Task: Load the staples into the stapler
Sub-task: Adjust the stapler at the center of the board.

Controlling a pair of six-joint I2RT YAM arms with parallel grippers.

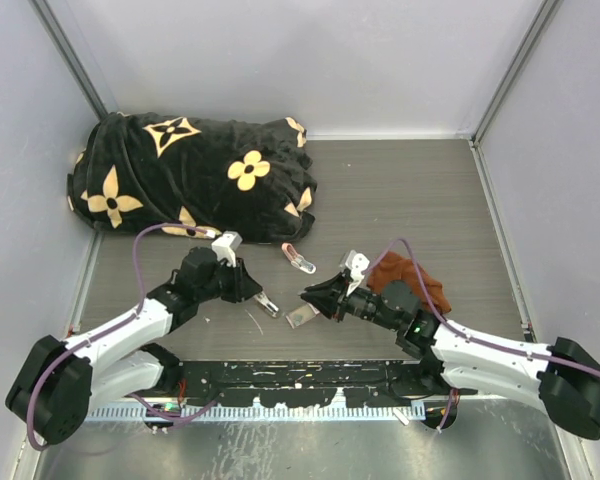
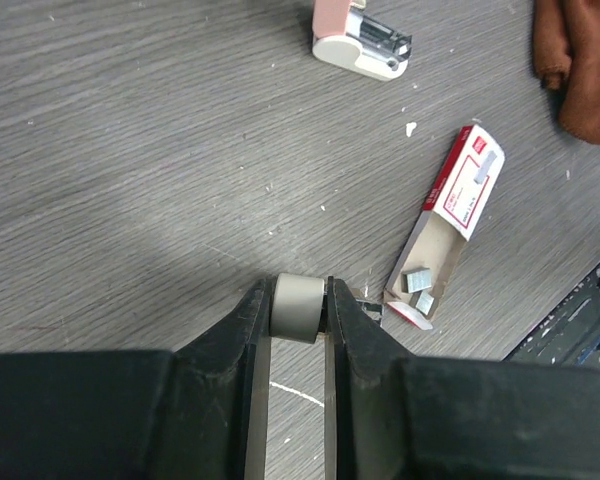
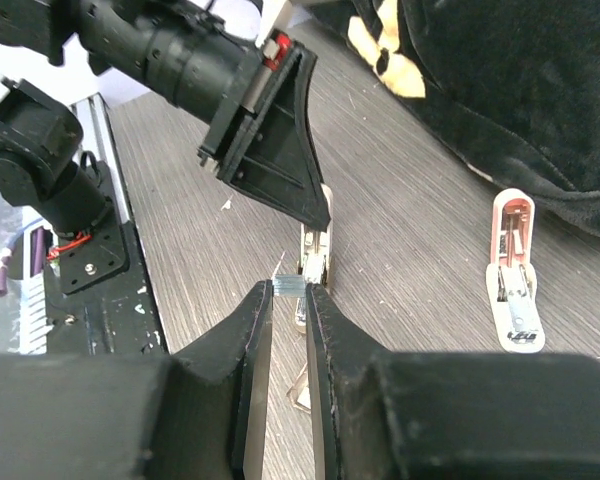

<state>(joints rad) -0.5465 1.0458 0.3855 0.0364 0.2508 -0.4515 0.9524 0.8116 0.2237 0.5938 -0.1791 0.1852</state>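
Note:
My left gripper (image 1: 254,287) (image 2: 298,295) is shut on the rounded end of a small pale grey-white stapler piece (image 2: 300,305). In the right wrist view that piece (image 3: 315,255) shows an open metal channel. My right gripper (image 1: 308,296) (image 3: 290,290) is shut on a short silvery strip of staples (image 3: 295,287), held in the air, still some way off from that channel. A pink and white mini stapler (image 1: 298,258) (image 2: 363,42) (image 3: 513,280) lies open on the table beyond. The white staple box with a red label (image 1: 302,316) (image 2: 458,205) lies open, with staple blocks (image 2: 420,285) in its tray.
A rust-brown cloth (image 1: 412,280) (image 2: 580,70) lies right of the right gripper. A large black blanket with gold flowers (image 1: 190,175) (image 3: 500,80) fills the back left. Grey walls enclose the table, and the black arm base rail (image 1: 300,385) runs along the near edge.

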